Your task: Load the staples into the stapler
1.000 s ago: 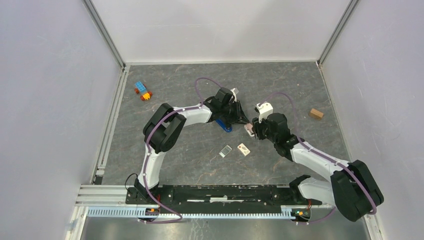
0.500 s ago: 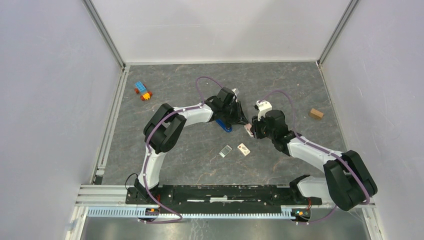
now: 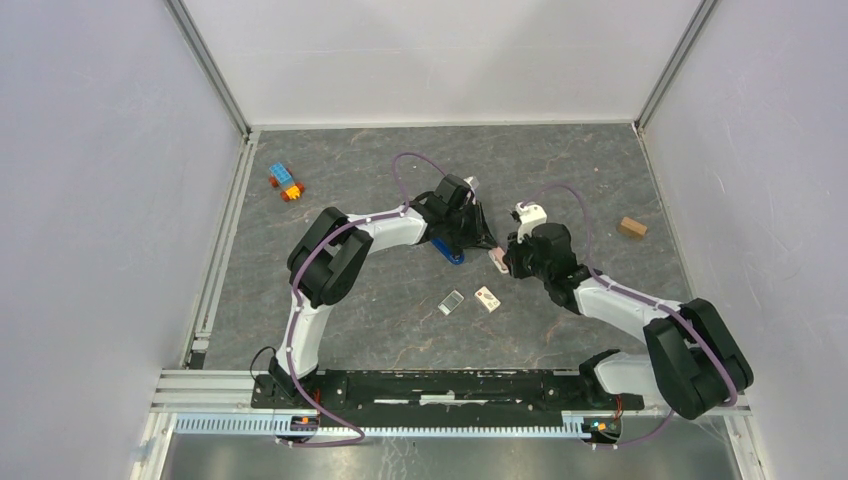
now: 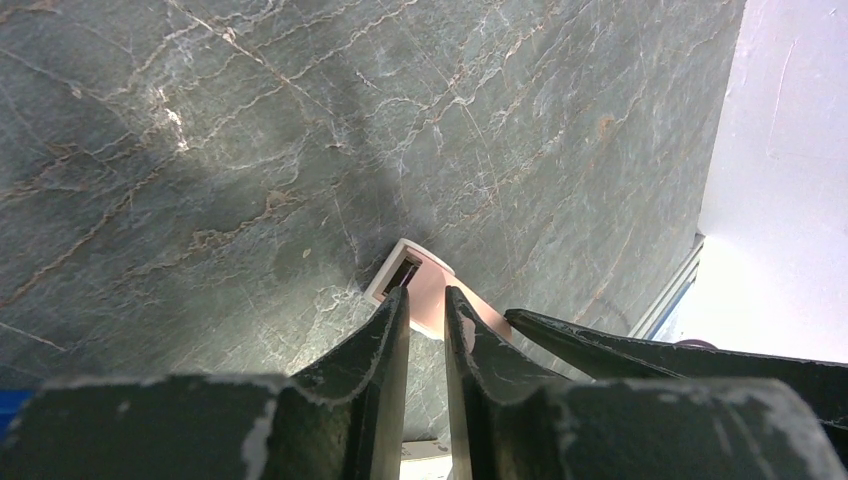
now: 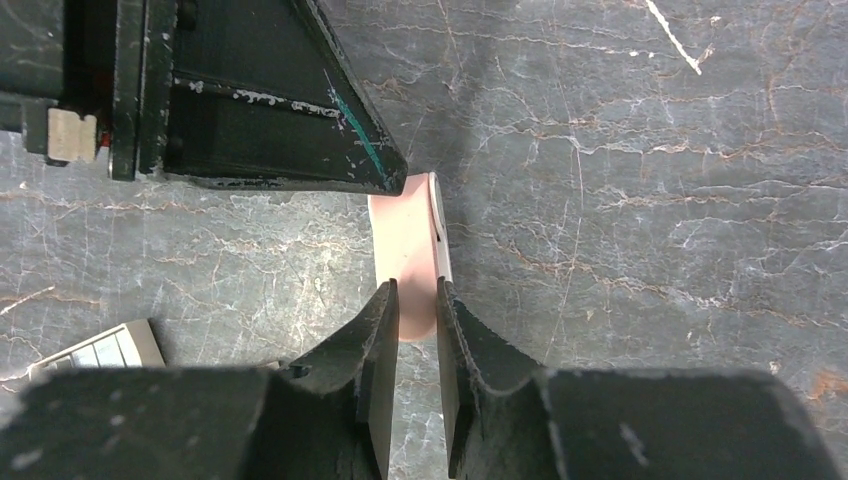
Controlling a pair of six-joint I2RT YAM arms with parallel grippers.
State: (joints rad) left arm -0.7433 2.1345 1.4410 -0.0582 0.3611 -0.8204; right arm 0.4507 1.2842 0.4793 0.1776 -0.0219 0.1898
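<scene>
Right hand (image 5: 415, 287) over pink piece (image 5: 402, 232)

White-and-black arms (image 3: 390, 228), purple cables (image 3: 410, 160), scuffed black pincer fingers (image 5: 375, 335) (one teal-streaked)

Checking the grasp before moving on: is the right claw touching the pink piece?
Touching. In the right wrist view the right claw is at the pink piece, and both fingertips are over it, not gripping its sides.

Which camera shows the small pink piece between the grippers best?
Right wrist: the pink piece lies mid-frame, most of its length showing. Left wrist shows mainly its white-rimmed end; top external shows only a speck.
</scene>
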